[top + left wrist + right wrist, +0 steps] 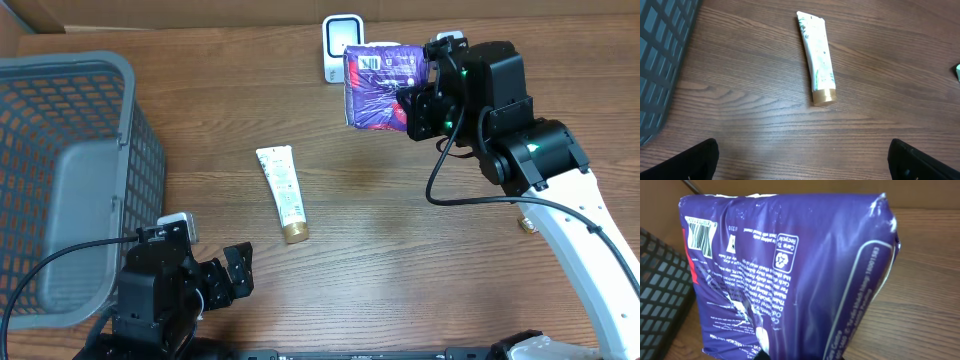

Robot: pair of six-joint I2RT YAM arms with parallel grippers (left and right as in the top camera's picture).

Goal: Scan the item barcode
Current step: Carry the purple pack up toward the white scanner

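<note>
A purple plastic pack (378, 88) hangs above the table at the back, with my right gripper (415, 105) shut on its right end. In the right wrist view the pack (790, 270) fills the frame and hides the fingers; its barcode (701, 234) shows at the upper left. The pack's far edge is just in front and to the right of the white scanner (341, 45), which stands at the back edge. My left gripper (235, 275) is held up at the front left, open, with bare wood between its fingers (695, 160).
A cream tube with a gold cap (282, 192) lies on the wood in the middle, ahead of the left gripper (802, 160) in its wrist view (817, 57). A grey mesh basket (70, 170) occupies the left side.
</note>
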